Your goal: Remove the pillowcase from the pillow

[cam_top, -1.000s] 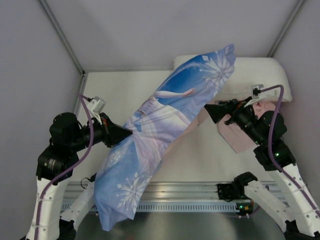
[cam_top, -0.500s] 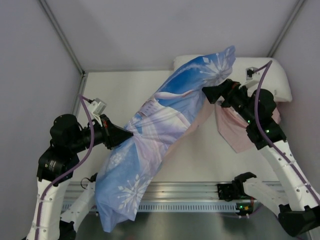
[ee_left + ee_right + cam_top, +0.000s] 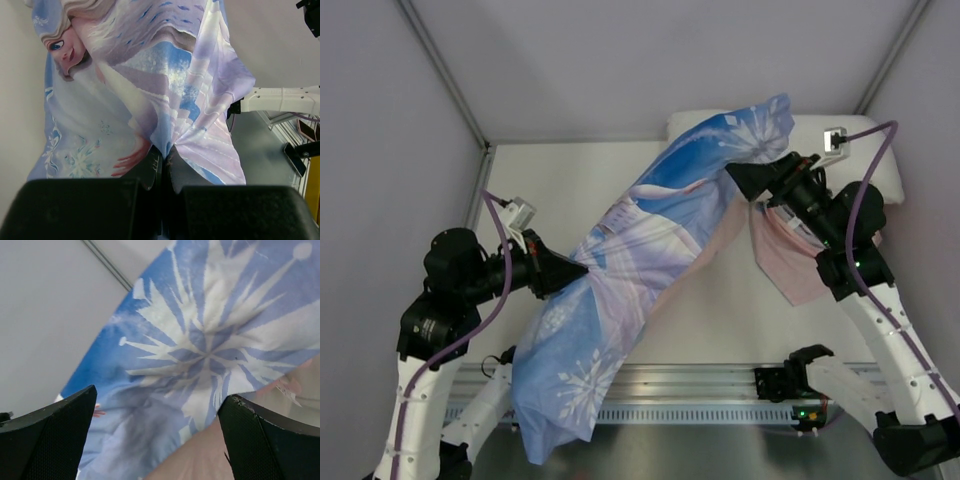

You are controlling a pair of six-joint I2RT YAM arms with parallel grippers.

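Observation:
The light blue pillowcase (image 3: pixel 640 250) with the ice-princess print is held up in the air, plump and diagonal, from the near left edge to the back right. Its pale pink side (image 3: pixel 720 235) shows along the right edge. The pillow inside is hidden. My left gripper (image 3: pixel 577 268) is shut on a pinch of the case's fabric (image 3: pixel 165 142) at its left middle. My right gripper (image 3: pixel 738 180) is open, jaws wide apart, right at the case's far end, facing a big snowflake (image 3: pixel 205 355) with the pink side (image 3: pixel 200 460) below it. It holds nothing.
A white pillow (image 3: pixel 850 145) lies at the back right, partly under the case's far end. A pink cloth (image 3: pixel 790 265) lies under the right arm. A metal rail (image 3: pixel 720 385) runs along the near edge. Grey walls (image 3: pixel 410 150) close in on all sides.
My right arm has swung back and up, from beside the case's middle to its far end. My left gripper has stayed shut on the fabric. The case has barely shifted.

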